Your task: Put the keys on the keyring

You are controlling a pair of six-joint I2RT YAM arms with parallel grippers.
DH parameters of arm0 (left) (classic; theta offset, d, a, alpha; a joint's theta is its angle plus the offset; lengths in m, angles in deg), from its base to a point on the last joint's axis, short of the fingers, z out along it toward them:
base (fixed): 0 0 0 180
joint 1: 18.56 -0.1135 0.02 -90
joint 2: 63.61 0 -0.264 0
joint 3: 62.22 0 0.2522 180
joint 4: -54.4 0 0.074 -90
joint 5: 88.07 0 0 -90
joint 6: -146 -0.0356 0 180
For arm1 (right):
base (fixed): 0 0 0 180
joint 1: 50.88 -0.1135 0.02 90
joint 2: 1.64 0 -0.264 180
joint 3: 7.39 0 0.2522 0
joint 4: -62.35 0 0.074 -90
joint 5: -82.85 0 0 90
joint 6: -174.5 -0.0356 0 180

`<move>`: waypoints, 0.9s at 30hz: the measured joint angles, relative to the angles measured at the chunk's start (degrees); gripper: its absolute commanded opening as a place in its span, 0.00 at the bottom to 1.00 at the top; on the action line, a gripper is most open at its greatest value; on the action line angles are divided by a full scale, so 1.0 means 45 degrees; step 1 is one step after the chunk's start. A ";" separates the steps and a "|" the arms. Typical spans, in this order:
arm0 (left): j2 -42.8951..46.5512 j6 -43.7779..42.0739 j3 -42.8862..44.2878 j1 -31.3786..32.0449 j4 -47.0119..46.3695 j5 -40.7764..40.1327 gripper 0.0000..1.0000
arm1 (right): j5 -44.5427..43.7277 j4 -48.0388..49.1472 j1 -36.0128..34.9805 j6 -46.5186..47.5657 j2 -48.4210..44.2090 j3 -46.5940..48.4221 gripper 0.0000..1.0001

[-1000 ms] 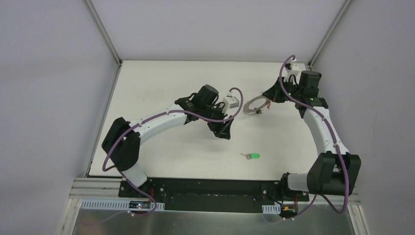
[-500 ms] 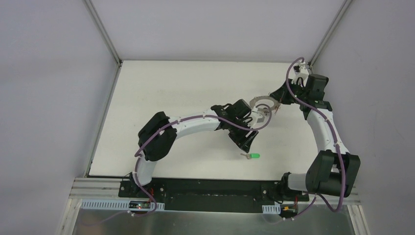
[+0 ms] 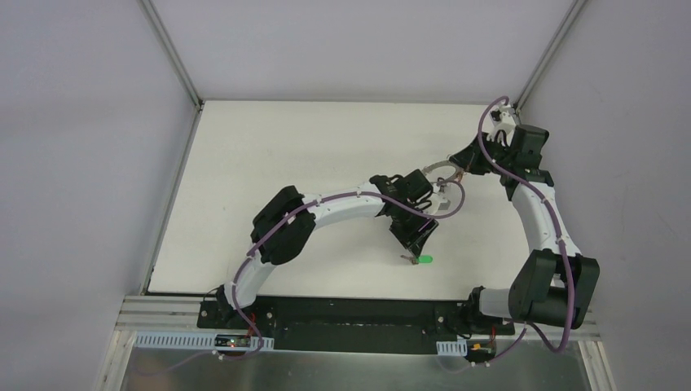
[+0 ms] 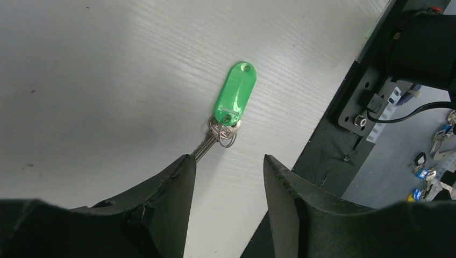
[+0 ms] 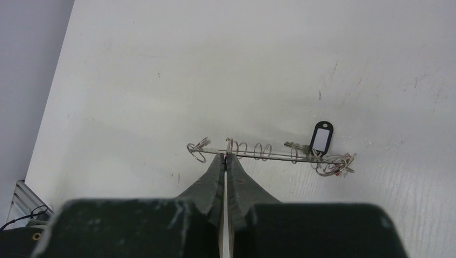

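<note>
A key with a green plastic head point(image 4: 235, 100) lies flat on the white table near the front edge, its silver blade point(image 4: 207, 144) pointing at my left fingers; the overhead view shows the green key point(image 3: 421, 260) too. My left gripper point(image 4: 228, 161) hovers just short of it, open, with nothing between the jaws, and its left fingertip is beside the blade's tip. My right gripper point(image 5: 226, 157) is shut on the rim of the grey keyring point(image 5: 279, 156), held edge-on above the table. A dark-headed key point(image 5: 321, 137) hangs on the ring's far end. The overhead view shows the keyring point(image 3: 441, 166) partly hidden behind the left wrist.
The table's front edge and the black base plate point(image 4: 344, 134) lie just right of the green key. Several loose keys point(image 4: 438, 161) lie below, off the table. Grey walls close in the back and both sides.
My left arm has swung right and toward the front edge, coming down over the green key with its jaws narrowing. The right gripper has moved the keyring slightly down and right.
</note>
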 measured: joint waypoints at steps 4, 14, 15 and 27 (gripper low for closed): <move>-0.0379 0.0102 0.0228 0.0194 0.0262 0.0015 0.49 | 0.0112 0.0034 0.0044 -0.0053 -0.0024 -0.0034 0.00; -0.0991 0.0165 0.0806 0.0282 0.0704 0.0073 0.45 | 0.0243 0.0146 0.0087 -0.0185 -0.0073 -0.0204 0.00; -0.1049 0.0170 0.0903 0.0282 0.0758 0.0092 0.44 | 0.0262 0.0155 0.0087 -0.0194 -0.0073 -0.0204 0.00; -0.1545 0.0199 0.1375 0.0364 0.0889 0.0374 0.38 | 0.0423 0.0204 0.0155 -0.0243 -0.0083 -0.0228 0.00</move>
